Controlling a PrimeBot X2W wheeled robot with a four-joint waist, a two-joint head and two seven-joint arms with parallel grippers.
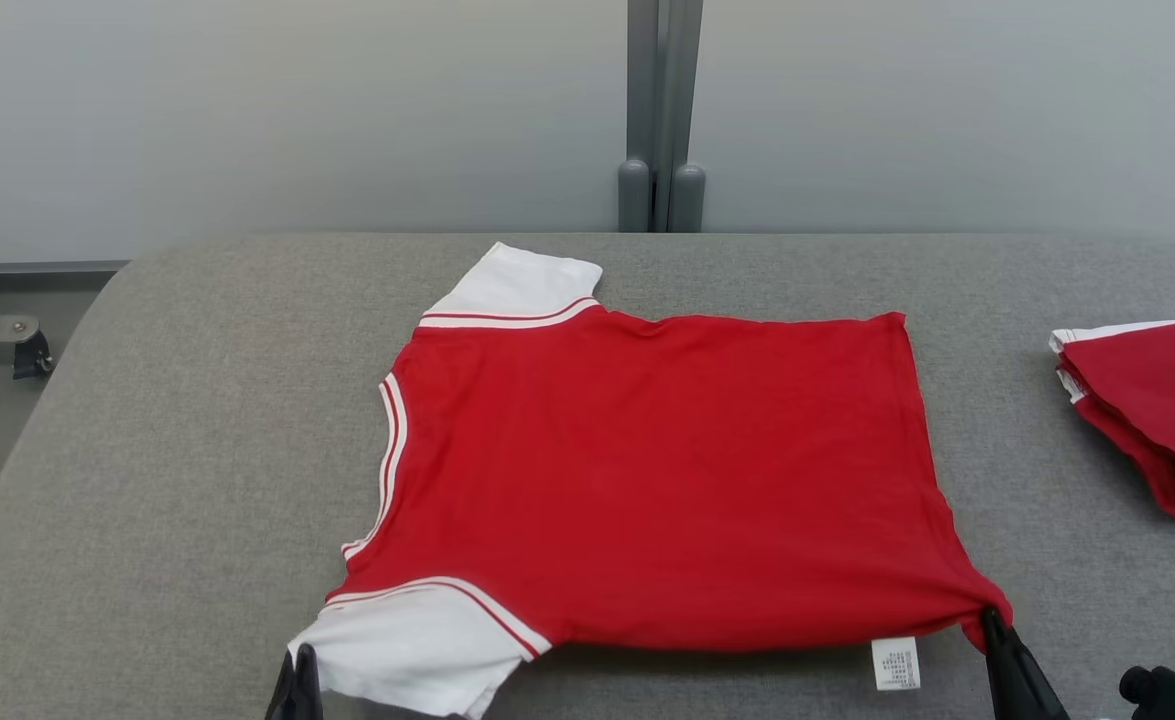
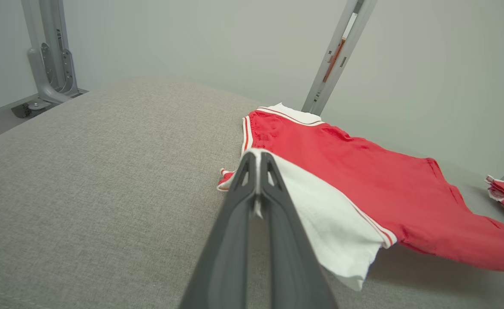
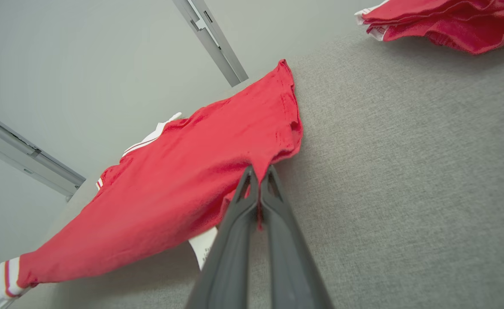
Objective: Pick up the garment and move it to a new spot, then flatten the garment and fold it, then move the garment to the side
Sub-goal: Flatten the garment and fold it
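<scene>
Pinching the near edge of the cloth, both grippers sit low at the front. The left gripper (image 1: 302, 668) has its two long dark fingers pressed together on the near corner of a white sleeve. The right gripper (image 1: 992, 625), fingers likewise pressed together, grips the near-right hem corner of the red short-sleeved T-shirt with white sleeves (image 1: 647, 480). Between the two grips the near edge is drawn taut and lifted a little, with shadow under it. A small white printed care label (image 1: 894, 662) hangs below that edge, just left of the right gripper.

Bare surface lies open to the left of the shirt, and a narrower strip runs beyond it to the far rim. To the right there is a gap, and then a stack of folded red garments with white trim (image 1: 1147, 410) near the right edge, well apart from the shirt.

The grey woven fabric-covered table (image 1: 197, 450) has rounded far corners. Behind it stands a pale grey wall (image 1: 247, 100), with a grey metal upright post (image 1: 659, 110) at the middle.

The shirt lies spread around the middle of the table, neck to the left and hem to the right. Its red body is mostly smooth. The neckline has two white stripes with red between them, and each white sleeve has a red stripe at the shoulder seam, one sleeve near-left and one far-left.
</scene>
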